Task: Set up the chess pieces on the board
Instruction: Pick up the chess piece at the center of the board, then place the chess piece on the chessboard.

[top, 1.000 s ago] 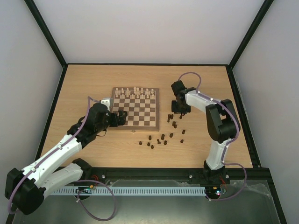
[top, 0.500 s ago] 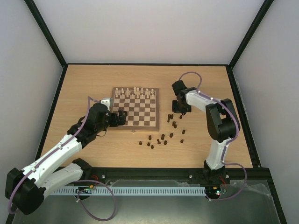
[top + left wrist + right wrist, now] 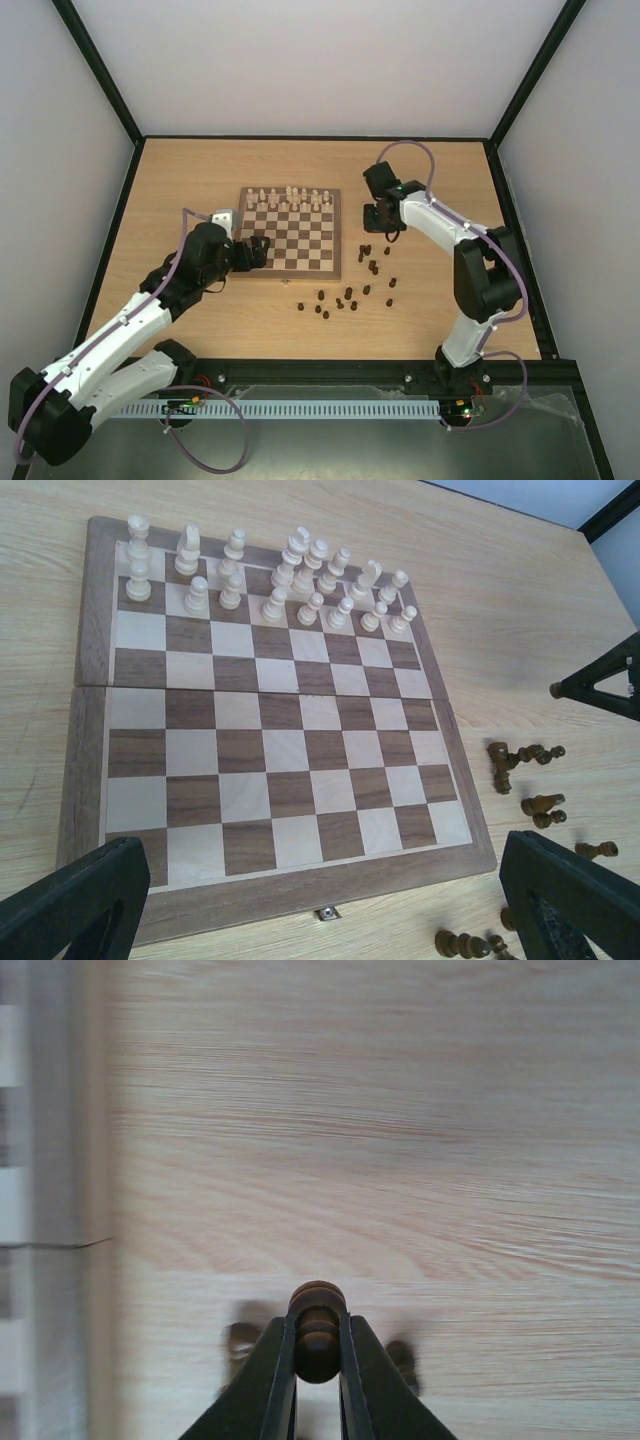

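The board (image 3: 290,262) lies at mid-table, and its near rows are bare in the left wrist view (image 3: 290,790). Several dark brown chess pieces (image 3: 345,295) lie scattered on the table right of and in front of the board, some also showing in the left wrist view (image 3: 525,755). My right gripper (image 3: 378,215) hangs right of the board's right edge, above the table. In the right wrist view it (image 3: 318,1360) is shut on one dark brown piece (image 3: 318,1332). My left gripper (image 3: 255,250) is open and empty at the board's near left corner, its fingers (image 3: 80,905) wide apart.
Cream-white chessmen (image 3: 290,198) fill the board's two far rows, also in the left wrist view (image 3: 280,575). The board has a small metal clasp (image 3: 325,913) on its near edge. Black frame rails border the table. The right arm's fingers (image 3: 600,680) show at the left wrist view's right.
My right gripper has risen and moved away from the scattered dark pieces toward the far side, holding one piece. The left arm has barely shifted.
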Robot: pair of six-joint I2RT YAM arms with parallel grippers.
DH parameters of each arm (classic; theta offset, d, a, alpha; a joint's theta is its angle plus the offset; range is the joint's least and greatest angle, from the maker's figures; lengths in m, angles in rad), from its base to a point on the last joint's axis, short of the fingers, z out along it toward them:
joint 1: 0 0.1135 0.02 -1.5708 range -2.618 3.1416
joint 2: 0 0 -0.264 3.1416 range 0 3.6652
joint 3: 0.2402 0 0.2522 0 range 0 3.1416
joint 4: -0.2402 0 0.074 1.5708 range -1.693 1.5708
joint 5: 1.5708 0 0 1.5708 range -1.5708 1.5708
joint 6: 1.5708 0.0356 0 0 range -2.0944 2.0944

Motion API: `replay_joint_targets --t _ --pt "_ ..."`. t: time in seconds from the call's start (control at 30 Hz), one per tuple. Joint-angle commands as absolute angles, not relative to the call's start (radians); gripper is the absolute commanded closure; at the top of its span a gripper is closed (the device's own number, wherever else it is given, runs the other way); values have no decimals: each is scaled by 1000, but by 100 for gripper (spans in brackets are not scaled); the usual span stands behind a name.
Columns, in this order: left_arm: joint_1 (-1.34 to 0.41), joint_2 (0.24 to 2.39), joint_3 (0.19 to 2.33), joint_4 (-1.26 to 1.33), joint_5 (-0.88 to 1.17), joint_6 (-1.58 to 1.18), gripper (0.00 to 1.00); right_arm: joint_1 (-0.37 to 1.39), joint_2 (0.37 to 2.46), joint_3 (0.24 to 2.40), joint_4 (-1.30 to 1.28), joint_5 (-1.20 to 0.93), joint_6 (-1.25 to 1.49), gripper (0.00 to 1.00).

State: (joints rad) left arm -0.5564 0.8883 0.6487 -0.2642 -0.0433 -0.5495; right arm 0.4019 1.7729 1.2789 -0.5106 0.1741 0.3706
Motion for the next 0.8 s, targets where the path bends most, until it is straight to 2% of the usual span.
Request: replay_joint_targets --t 0.0,0.5,0.77 --pt "-560 859 660 -289 -77 -551 1 505 1711 1335 -633 184 379 97" --pt "-561 849 645 -305 -94 -564 1 742 1802 1370 -691 121 393 96" --pt "-561 805 631 -305 -97 -566 1 766 1898 1438 -686 118 385 96"
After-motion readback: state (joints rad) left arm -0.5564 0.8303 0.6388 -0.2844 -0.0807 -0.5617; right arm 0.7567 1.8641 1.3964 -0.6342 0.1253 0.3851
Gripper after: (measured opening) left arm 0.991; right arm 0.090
